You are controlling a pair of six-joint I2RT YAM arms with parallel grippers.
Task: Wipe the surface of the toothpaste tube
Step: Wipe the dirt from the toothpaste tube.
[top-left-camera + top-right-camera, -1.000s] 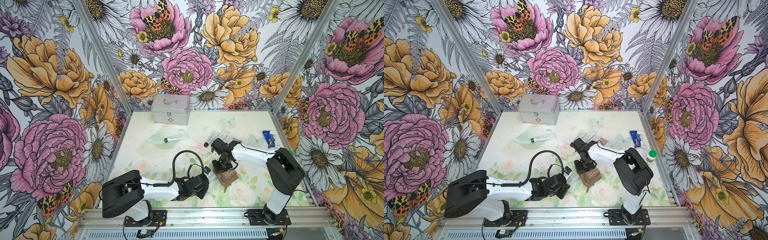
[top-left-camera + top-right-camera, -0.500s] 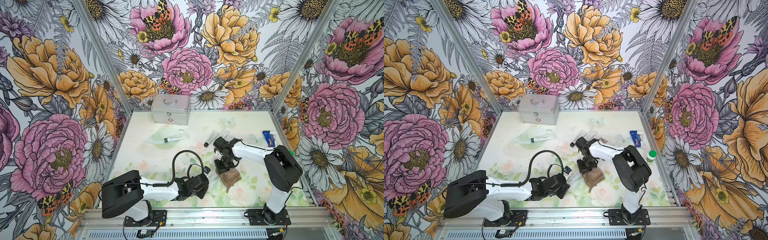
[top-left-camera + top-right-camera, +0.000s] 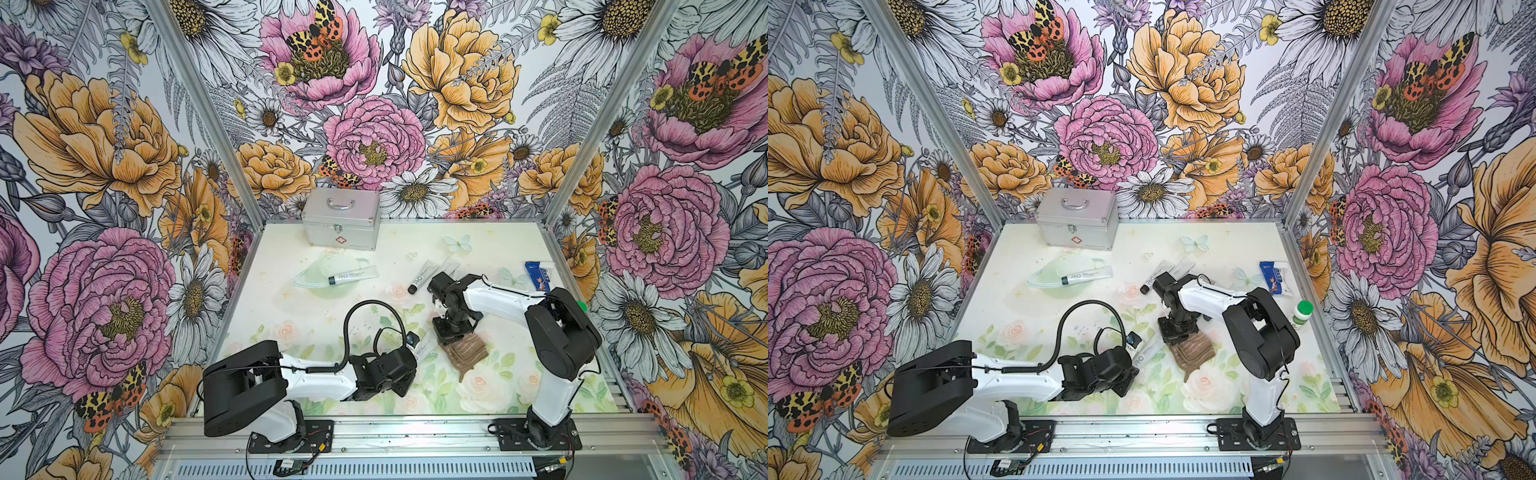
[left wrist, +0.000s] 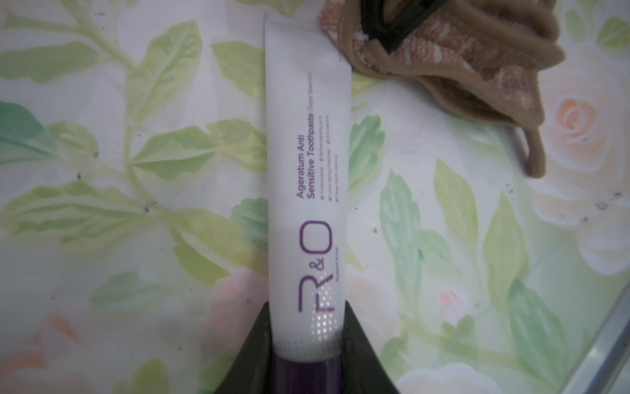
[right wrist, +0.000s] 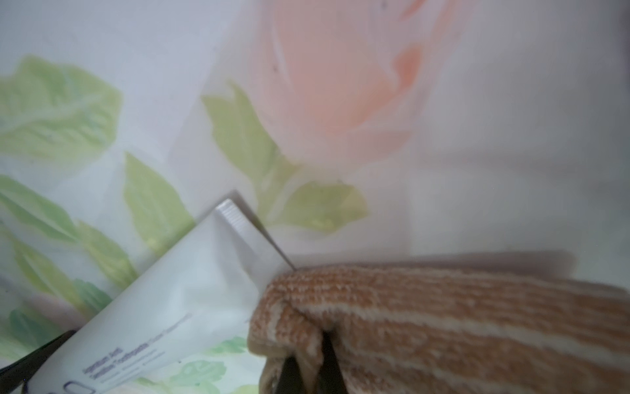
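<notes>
fingers (image 4: 255, 344) on the left clamped the toothpaste tube (image 4: 306, 153) by its cap end, toward the middle of the front edge of the tabletop (image 3: 291, 316); right fingers (image 5: 330, 361) gripped the brown cloth (image 5: 443, 324), touching only the tube's crimped tail, so a stroke could slip off or twist it loose.

white toothpaste tube (image 4: 306, 153) lies flat, crimped end apparently touching brown cloth (image 4: 477, 68).
</notes>
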